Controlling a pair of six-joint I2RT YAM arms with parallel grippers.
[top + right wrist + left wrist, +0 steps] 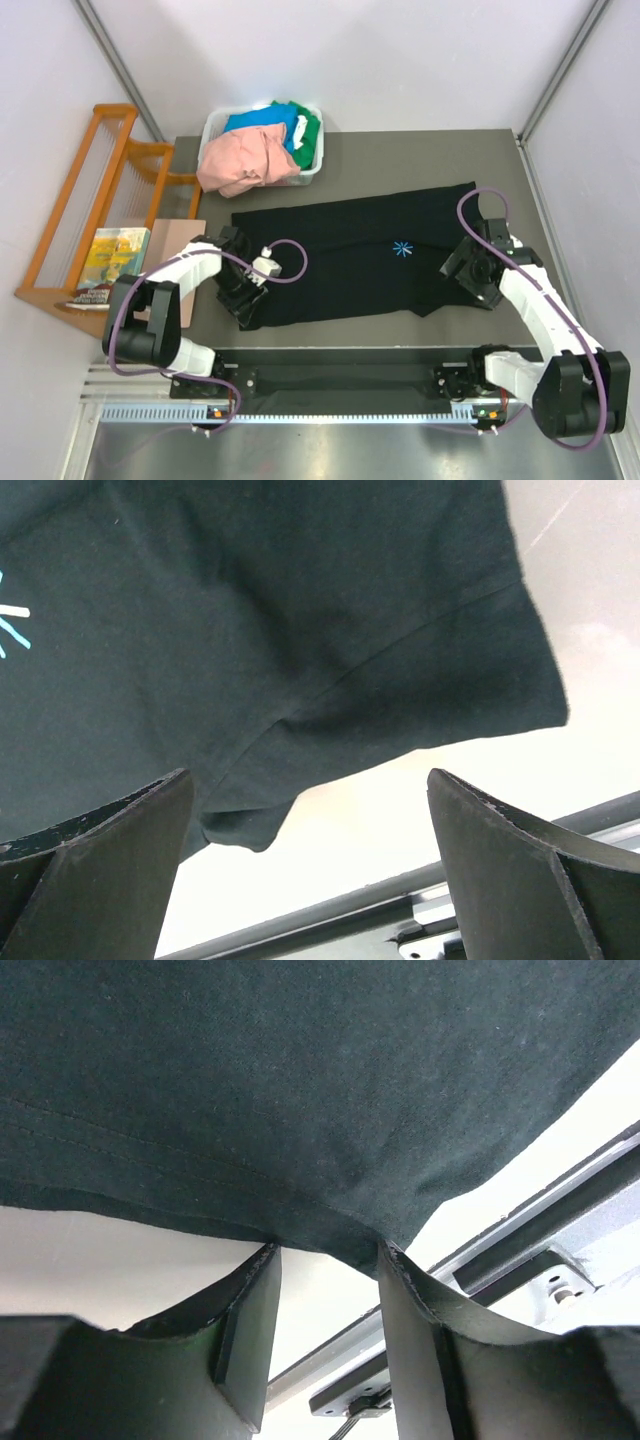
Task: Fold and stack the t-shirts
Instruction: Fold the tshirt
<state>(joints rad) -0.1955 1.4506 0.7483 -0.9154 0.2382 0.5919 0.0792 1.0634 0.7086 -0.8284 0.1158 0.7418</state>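
Observation:
A large black t-shirt (pixel 340 260) lies spread flat on the grey table, its light-blue starburst mark (pixel 402 249) facing up. My left gripper (pixel 243 292) is at the shirt's near-left corner. In the left wrist view the left gripper (pixel 328 1250) is open, and the hem of the black shirt (pixel 300 1080) touches both fingertips. My right gripper (pixel 462 268) is at the shirt's near-right edge. In the right wrist view the right gripper (pixel 308 775) is wide open and empty, just short of a sleeve of the black shirt (pixel 250 610). Salmon-pink (pixel 245 160), blue (pixel 262 120) and green (pixel 308 128) shirts lie in the bin.
The white plastic bin (pixel 212 128) stands at the table's back left. A wooden rack (pixel 95 200) with a book (pixel 112 255) and a brown board (pixel 172 262) sit on the table's left side. A metal rail (pixel 340 380) runs along the near edge.

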